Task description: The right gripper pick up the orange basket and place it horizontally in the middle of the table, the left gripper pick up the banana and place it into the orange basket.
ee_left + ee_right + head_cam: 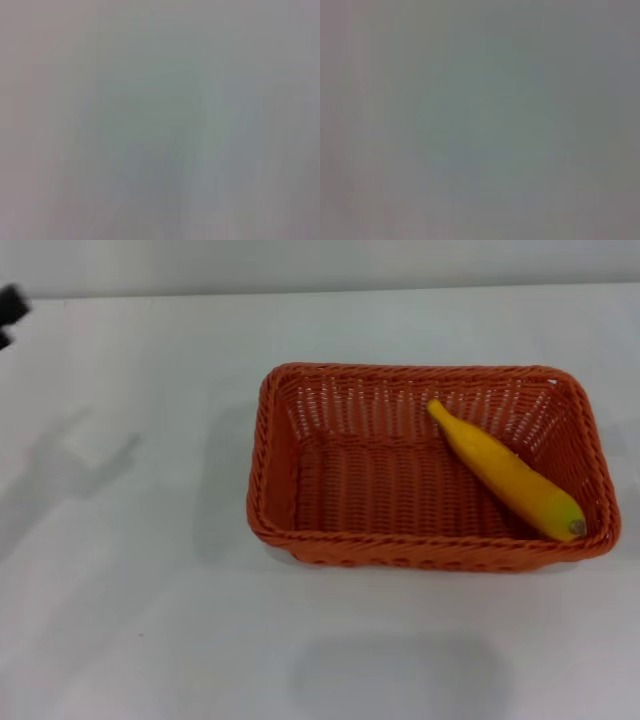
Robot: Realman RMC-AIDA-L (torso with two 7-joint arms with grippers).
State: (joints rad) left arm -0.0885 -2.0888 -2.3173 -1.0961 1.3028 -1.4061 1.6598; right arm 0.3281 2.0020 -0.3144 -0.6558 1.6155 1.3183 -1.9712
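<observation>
- From the head view we see the orange basket [425, 468] resting flat on the white worktop [150, 590], right of centre, its long axis running left to right. It is a rounded-corner rectangle of woven wicker-style strands, with a braided rim and open-weave side walls.
- Inside it lies the banana [506, 472], smooth, yellow and gently curved. Its long axis runs diagonally: the narrow stem end points to the far wall near the middle, and the dark tip points to the near right corner, just beside the rim.
- At the far left edge of that view a small black part, the left gripper [12, 310], shows well apart from the basket; we cannot tell how its fingers stand.
- The left wrist view gives us only a featureless grey blur.
- The right wrist view shows the same plain grey, and the right gripper appears nowhere.
</observation>
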